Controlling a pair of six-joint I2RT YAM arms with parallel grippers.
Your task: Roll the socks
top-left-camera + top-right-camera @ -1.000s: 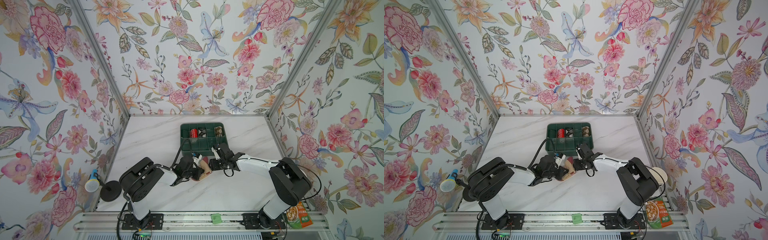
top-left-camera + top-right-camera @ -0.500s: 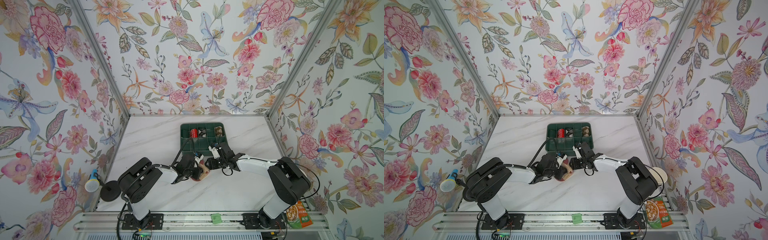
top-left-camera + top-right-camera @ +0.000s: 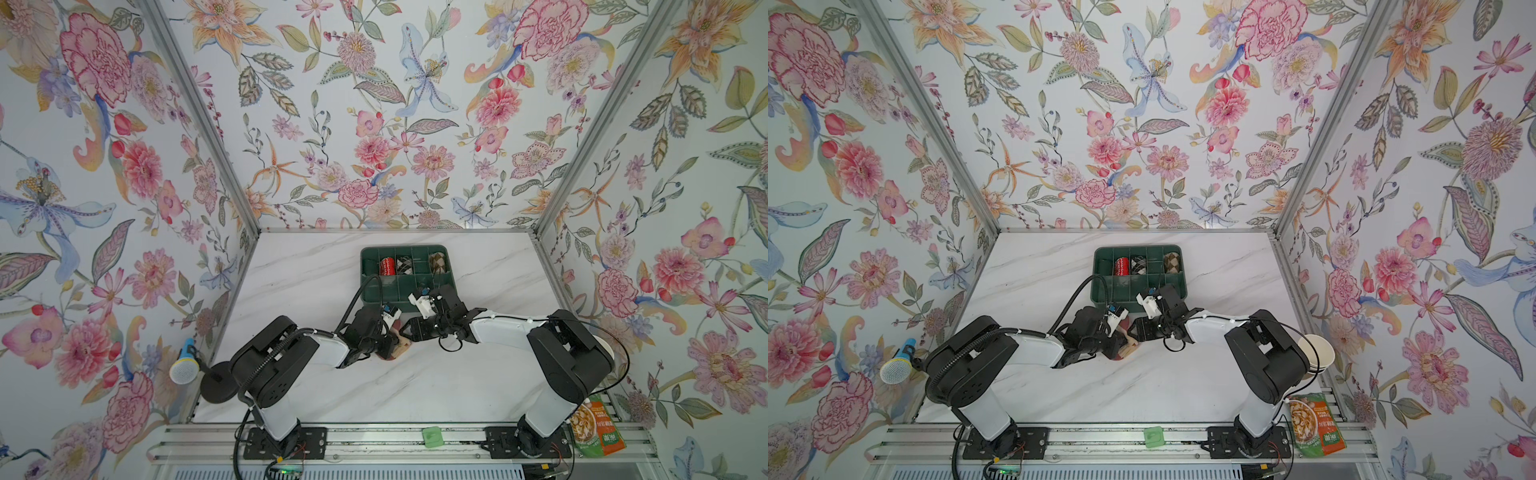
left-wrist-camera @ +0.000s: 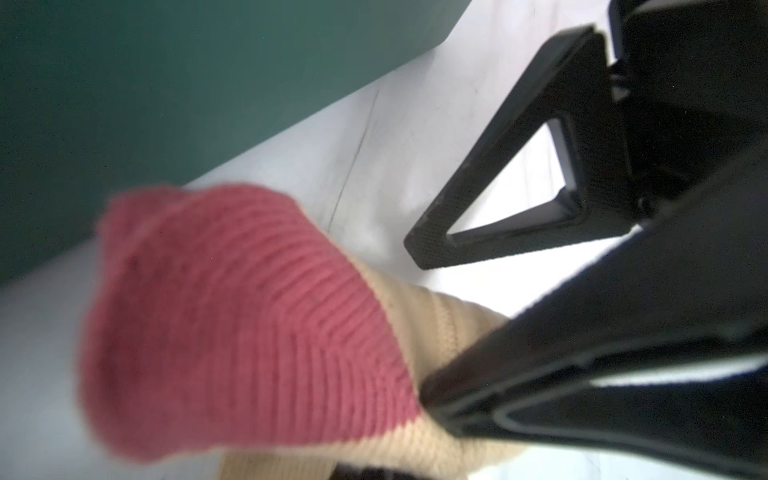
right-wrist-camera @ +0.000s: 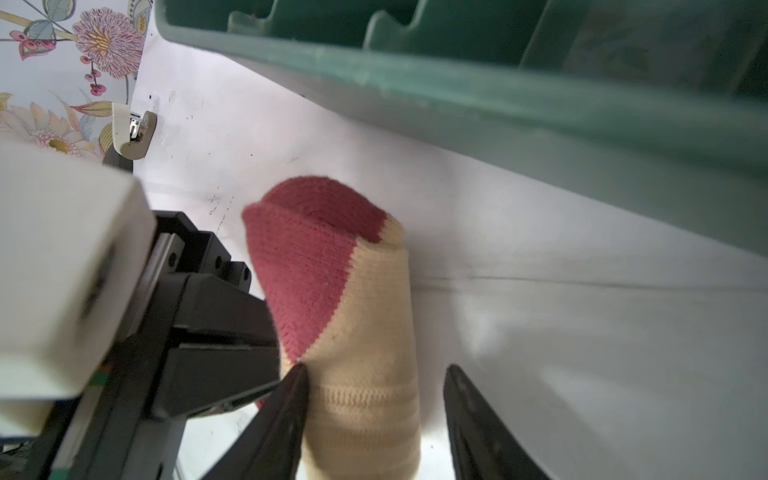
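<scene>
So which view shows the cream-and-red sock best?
The right wrist view: the sock is sharp, red tip and cream body clear. The left wrist view blurs it; in both top views only a sliver shows.

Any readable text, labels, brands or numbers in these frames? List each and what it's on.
Nothing legible in any view.
Snack packet: printed characters, too small to read.
Red roll in the green organiser: white markings, too small to tell.
Sock: no text.
</scene>
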